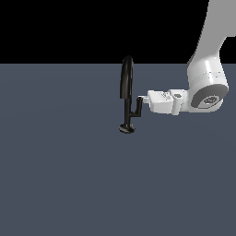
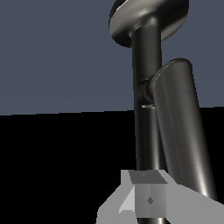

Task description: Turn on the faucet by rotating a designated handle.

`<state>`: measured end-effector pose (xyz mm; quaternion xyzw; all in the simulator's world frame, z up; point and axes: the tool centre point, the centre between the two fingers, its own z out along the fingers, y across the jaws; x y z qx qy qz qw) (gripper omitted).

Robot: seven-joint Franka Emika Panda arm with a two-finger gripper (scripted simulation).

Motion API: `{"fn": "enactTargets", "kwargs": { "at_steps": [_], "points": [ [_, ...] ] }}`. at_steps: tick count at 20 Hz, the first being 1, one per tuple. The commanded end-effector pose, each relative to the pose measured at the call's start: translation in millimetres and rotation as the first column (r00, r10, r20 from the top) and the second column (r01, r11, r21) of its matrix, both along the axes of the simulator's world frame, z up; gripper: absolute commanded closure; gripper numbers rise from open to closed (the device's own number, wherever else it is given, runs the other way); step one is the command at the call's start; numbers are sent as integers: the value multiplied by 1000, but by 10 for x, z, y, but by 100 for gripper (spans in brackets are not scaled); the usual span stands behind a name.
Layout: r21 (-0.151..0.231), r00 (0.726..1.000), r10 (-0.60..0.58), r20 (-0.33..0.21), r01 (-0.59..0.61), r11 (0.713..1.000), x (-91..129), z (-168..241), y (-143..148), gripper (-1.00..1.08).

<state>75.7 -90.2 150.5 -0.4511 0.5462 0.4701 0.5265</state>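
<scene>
Out on the flat grey-blue floor (image 1: pixel 60 184), the faucet (image 1: pixel 126 94) stands a little above the middle of the exterior view, its round flat base (image 1: pixel 126 129) resting on the surface, a thin stem rising from it and the tall narrow arched spout (image 1: pixel 126 76) reaching up past the line where the floor meets the black background. The handle (image 1: pixel 137 109), a short thin L-shaped lever, branches off the stem on the exterior view's right, its upright part ending level with the gripper. The white arm (image 1: pixel 207 69) comes down from the upper right corner of that view, bends at a round joint, and stretches its hand out level toward the faucet. The gripper (image 1: pixel 141 99) sits right at the top of the handle, its tip touching or just beside it; which of the two I cannot tell. In the wrist view the glossy black stem (image 2: pixel 146 131) and the handle (image 2: pixel 179 131) fill the frame close up, with the base (image 2: pixel 148 17) beyond them, and one grey fingertip (image 2: pixel 148 197) lies directly in front of the stem. Only that part of the gripper shows clearly, so whether the fingers are spread wide or drawn close cannot be told.
</scene>
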Motion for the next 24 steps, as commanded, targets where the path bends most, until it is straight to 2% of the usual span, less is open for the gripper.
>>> {"fn": "enactTargets", "kwargs": {
  "at_steps": [1, 6, 8, 24],
  "points": [
    [4, 1000, 6, 0, -6, 1000, -75, 45, 14, 108],
    [4, 1000, 6, 0, -6, 1000, -193, 89, 33, 108],
    [0, 1000, 1, 4, -1, 1000, -148, 86, 23, 108],
    [3, 1000, 5, 1, -5, 1000, -676, -113, 104, 108]
  ]
}}
